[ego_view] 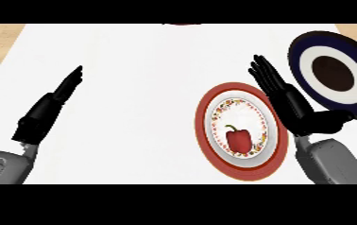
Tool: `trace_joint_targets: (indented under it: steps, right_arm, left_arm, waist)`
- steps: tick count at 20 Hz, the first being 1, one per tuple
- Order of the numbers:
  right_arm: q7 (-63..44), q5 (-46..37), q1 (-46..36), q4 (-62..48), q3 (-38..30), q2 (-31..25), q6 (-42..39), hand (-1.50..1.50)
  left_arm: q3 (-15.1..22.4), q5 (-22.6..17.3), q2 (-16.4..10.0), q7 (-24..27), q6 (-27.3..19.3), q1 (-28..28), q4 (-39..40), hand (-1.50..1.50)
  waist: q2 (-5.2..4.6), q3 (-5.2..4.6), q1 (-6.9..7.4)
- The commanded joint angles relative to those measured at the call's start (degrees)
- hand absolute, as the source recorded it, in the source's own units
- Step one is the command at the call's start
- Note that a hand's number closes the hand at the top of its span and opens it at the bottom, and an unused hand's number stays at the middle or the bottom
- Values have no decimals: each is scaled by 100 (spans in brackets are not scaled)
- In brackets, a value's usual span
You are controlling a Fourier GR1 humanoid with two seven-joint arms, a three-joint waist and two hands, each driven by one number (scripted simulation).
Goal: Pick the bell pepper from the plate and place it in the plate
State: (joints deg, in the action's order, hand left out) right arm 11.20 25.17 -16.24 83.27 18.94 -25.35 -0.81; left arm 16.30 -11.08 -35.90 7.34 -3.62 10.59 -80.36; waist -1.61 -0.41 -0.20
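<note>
Bell pepper on red-rimmed plate, not yet picked. Right hand just beside it, fingers straight, holding nothing. Blue plate, worktop's right edge, awaits it.

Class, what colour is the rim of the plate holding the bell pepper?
Red rim, white centre with a speckled ring; best in the head view.

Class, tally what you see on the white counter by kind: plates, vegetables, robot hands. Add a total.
Plates: 2 (red-rimmed round patterned plate, dark blue round plate with a white ring)
Vegetables: 1 (red bell pepper)
Hands: 2 (black left hand, black right hand)
Total: 5
</note>
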Motion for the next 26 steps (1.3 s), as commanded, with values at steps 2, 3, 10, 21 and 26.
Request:
trace_joint_targets:
  steps: [2, 3, 10, 21, 26]
  right_arm:
    - [-377, -258, -233, 181, 28, 861, 1052, -150]
    - [-621, -327, -10, 707, 92, 963, 1565, -150]
    - [-1201, -3214, -411, 95, 1109, 135, 3059, 150]
    - [-2399, -5814, 912, 860, 2121, 828, 4946, -150]
    - [-3997, -6864, 1271, 2601, 1887, 92, 3881, -150]
  left_arm:
    - [6, 175, 608, -202, -351, 196, 345, 0]
    - [-230, -25, 546, -391, -467, 251, 176, 0]
    - [-335, -236, 824, -702, -731, 326, 133, 0]
    - [-406, -17, 1075, -832, -927, 182, 14, 0]
    - [-333, 232, 1310, -993, -1214, 340, 129, 0]
  waist:
    - [159, 37, -9]
    - [195, 34, -62]
    - [253, -4, -33]
    - [215, 26, -61]
    - [237, 17, -171]
